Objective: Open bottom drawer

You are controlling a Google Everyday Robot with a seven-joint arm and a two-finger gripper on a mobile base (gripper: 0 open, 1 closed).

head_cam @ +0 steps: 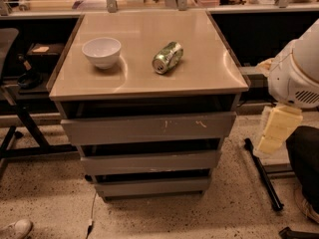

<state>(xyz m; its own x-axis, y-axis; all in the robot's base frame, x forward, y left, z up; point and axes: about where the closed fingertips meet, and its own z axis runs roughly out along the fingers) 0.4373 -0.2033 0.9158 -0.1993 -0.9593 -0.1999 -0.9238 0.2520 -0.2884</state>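
The bottom drawer (152,186) is the lowest of three grey handle-less drawers in a small cabinet with a tan top (149,78). Its plain flat front sits just under the middle drawer (149,162), with a dark gap above it. The top drawer (148,128) has pale scratch marks. My gripper (276,130) is the pale yellowish piece hanging below the white arm housing (299,73) at the right edge. It is well to the right of the cabinet, about level with the top drawer, and touches nothing.
A white bowl (101,52) and a green can (167,57) lying on its side rest on the cabinet top. A black rod (263,176) lies on the speckled floor to the right. A chair base (20,128) stands at the left; a shoe (17,228) is at the bottom left.
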